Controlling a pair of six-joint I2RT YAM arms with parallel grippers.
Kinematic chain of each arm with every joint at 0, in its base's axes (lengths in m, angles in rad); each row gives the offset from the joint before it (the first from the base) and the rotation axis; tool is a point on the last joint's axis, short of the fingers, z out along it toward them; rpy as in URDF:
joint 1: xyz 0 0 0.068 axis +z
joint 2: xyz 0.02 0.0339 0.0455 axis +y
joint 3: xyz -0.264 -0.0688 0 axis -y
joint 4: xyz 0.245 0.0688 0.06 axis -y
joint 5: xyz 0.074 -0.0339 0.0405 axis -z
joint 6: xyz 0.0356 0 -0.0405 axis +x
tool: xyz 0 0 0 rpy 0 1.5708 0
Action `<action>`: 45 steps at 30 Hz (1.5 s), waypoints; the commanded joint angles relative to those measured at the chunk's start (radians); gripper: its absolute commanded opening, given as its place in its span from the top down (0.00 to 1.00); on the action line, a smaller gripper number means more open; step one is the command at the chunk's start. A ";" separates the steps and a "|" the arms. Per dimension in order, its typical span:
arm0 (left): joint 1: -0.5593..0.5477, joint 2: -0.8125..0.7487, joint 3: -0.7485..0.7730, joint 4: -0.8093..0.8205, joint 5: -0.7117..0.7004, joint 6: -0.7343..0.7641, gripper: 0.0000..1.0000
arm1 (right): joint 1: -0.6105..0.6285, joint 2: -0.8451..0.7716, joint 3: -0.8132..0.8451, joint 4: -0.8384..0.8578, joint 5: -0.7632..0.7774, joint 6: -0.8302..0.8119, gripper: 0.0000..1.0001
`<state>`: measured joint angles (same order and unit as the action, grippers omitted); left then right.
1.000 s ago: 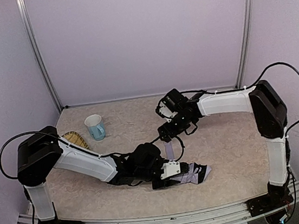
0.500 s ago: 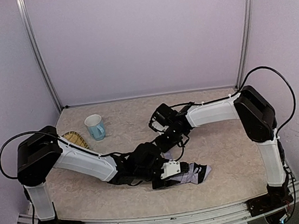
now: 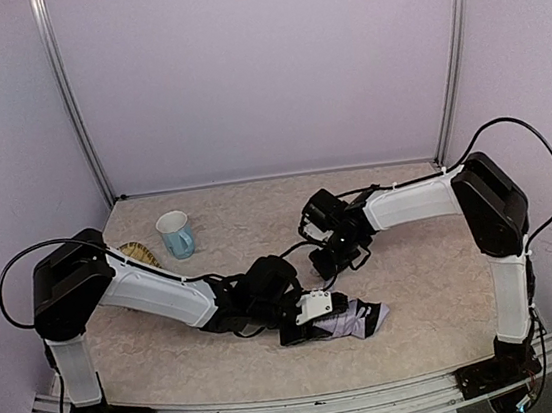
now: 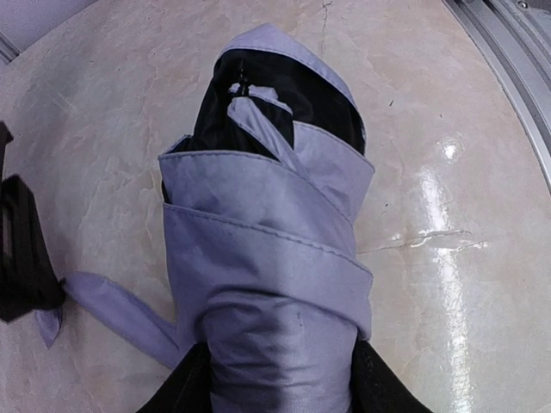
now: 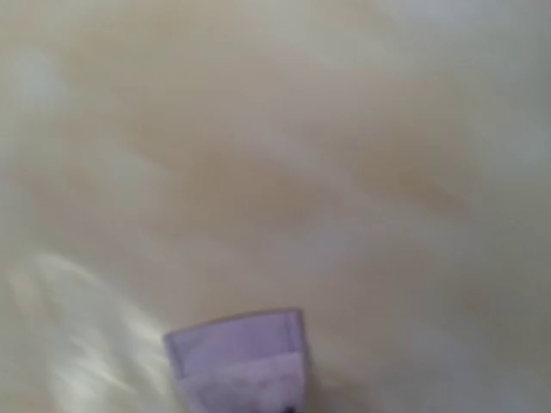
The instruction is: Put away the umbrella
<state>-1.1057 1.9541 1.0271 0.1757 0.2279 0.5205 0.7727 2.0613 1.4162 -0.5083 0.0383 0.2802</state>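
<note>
The umbrella (image 3: 355,320) lies folded on the table near the front, pale lavender with black lining at its open end (image 4: 267,249). My left gripper (image 3: 305,316) is shut on its narrow end, a black finger (image 4: 185,387) on each side of the fabric. The umbrella's loose strap (image 4: 112,310) trails back over the table. My right gripper (image 3: 327,273) is just behind the umbrella, shut on that strap. In the blurred right wrist view only the strap's end (image 5: 237,353) shows at the bottom edge, and the fingers are out of frame.
A pale blue mug (image 3: 175,234) stands at the back left, with a yellow woven thing (image 3: 139,254) beside it, partly behind the left arm. A metal rail (image 4: 508,52) runs along the table's front edge, close to the umbrella.
The right gripper came down to the strap beside the left gripper, shut on it and drew back slightly to the right. The left gripper kept its hold on the umbrella.
</note>
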 commanded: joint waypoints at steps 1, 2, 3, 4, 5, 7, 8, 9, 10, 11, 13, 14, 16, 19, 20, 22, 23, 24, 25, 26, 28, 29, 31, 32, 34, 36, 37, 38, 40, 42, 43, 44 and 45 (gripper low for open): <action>0.012 0.114 -0.049 -0.350 0.038 -0.041 0.83 | -0.078 -0.101 -0.118 -0.004 0.067 -0.019 1.00; 0.013 0.119 -0.044 -0.358 0.048 -0.041 0.87 | -0.093 -0.118 -0.138 0.016 0.057 -0.021 1.00; 0.012 0.123 -0.038 -0.366 0.055 -0.041 0.90 | -0.106 -0.129 -0.155 0.036 0.041 -0.028 1.00; 0.012 0.127 -0.034 -0.374 0.061 -0.043 0.92 | -0.117 -0.138 -0.171 0.055 0.035 -0.037 1.00; 0.012 0.125 -0.030 -0.380 0.067 -0.043 0.94 | -0.124 -0.147 -0.183 0.068 0.035 -0.046 1.00; 0.013 0.120 -0.028 -0.389 0.075 -0.039 0.97 | -0.143 -0.161 -0.200 0.071 0.034 -0.057 1.00; 0.014 0.120 -0.024 -0.393 0.076 -0.039 0.97 | -0.152 -0.170 -0.203 0.070 0.037 -0.064 1.00; 0.014 0.121 -0.019 -0.400 0.077 -0.040 0.97 | -0.160 -0.178 -0.201 0.072 0.042 -0.069 1.00; 0.015 0.123 -0.012 -0.411 0.077 -0.039 0.97 | -0.166 -0.186 -0.194 0.074 0.044 -0.076 1.00; 0.014 0.127 -0.005 -0.422 0.078 -0.040 0.98 | -0.168 -0.193 -0.185 0.076 0.044 -0.081 1.00; 0.013 0.134 0.007 -0.438 0.083 -0.038 0.98 | -0.168 -0.209 -0.163 0.095 0.021 -0.085 1.00; 0.012 0.137 0.009 -0.443 0.091 -0.034 0.99 | -0.167 -0.216 -0.153 0.113 -0.009 -0.086 1.00; 0.008 0.142 0.011 -0.451 0.101 -0.027 0.99 | -0.164 -0.230 -0.139 0.161 -0.070 -0.079 1.00; 0.006 0.150 0.022 -0.466 0.113 -0.027 0.99 | -0.154 -0.253 -0.120 0.203 -0.120 -0.064 1.00; 0.007 0.153 0.025 -0.470 0.119 -0.028 0.99 | -0.153 -0.264 -0.123 0.223 -0.136 -0.056 1.00; 0.009 0.158 0.026 -0.474 0.129 -0.028 0.99 | -0.153 -0.290 -0.136 0.240 -0.166 -0.047 1.00; 0.013 0.160 0.027 -0.473 0.135 -0.031 0.99 | -0.153 -0.302 -0.141 0.238 -0.179 -0.044 1.00; 0.019 0.163 0.030 -0.471 0.142 -0.035 0.99 | -0.153 -0.315 -0.150 0.236 -0.196 -0.040 1.00; 0.027 0.169 0.032 -0.467 0.149 -0.042 0.99 | -0.153 -0.331 -0.174 0.236 -0.216 -0.032 1.00; 0.037 0.174 0.035 -0.462 0.154 -0.050 0.99 | -0.151 -0.352 -0.197 0.243 -0.241 -0.018 1.00; 0.059 0.190 0.045 -0.458 0.168 -0.067 0.99 | -0.140 -0.402 -0.254 0.285 -0.283 0.014 1.00; 0.067 0.199 0.049 -0.456 0.172 -0.074 0.99 | -0.133 -0.429 -0.284 0.312 -0.300 0.028 1.00; 0.080 0.204 0.055 -0.456 0.184 -0.081 0.99 | -0.126 -0.465 -0.322 0.307 -0.307 0.041 1.00; 0.085 0.207 0.056 -0.457 0.189 -0.081 0.99 | -0.127 -0.475 -0.330 0.276 -0.287 0.041 1.00; 0.090 0.209 0.060 -0.465 0.195 -0.078 0.99 | -0.126 -0.496 -0.348 0.213 -0.258 0.024 0.99; 0.099 0.215 0.068 -0.475 0.220 -0.082 0.99 | -0.124 -0.550 -0.383 0.176 -0.282 0.002 0.89; 0.104 0.217 0.071 -0.482 0.233 -0.086 0.99 | -0.123 -0.583 -0.422 0.177 -0.302 -0.004 0.83; 0.112 0.223 0.078 -0.489 0.250 -0.090 0.99 | -0.122 -0.623 -0.457 0.184 -0.321 -0.002 0.77; 0.131 0.238 0.094 -0.508 0.289 -0.099 0.99 | -0.110 -0.702 -0.527 0.216 -0.368 0.013 0.69; 0.147 0.259 0.121 -0.534 0.318 -0.112 0.99 | -0.077 -0.779 -0.589 0.269 -0.420 0.012 0.65; 0.150 0.271 0.138 -0.553 0.325 -0.117 0.99 | -0.042 -0.820 -0.615 0.292 -0.426 -0.006 0.64; 0.151 0.281 0.151 -0.568 0.331 -0.119 0.99 | 0.001 -0.858 -0.637 0.314 -0.405 -0.040 0.64; 0.152 0.291 0.162 -0.583 0.334 -0.122 0.99 | 0.054 -0.893 -0.657 0.331 -0.373 -0.087 0.62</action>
<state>-0.9665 2.0853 1.2350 -0.0334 0.5922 0.4297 0.6964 1.2949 0.8242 -0.2737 -0.3099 0.2806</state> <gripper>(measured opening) 0.455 0.360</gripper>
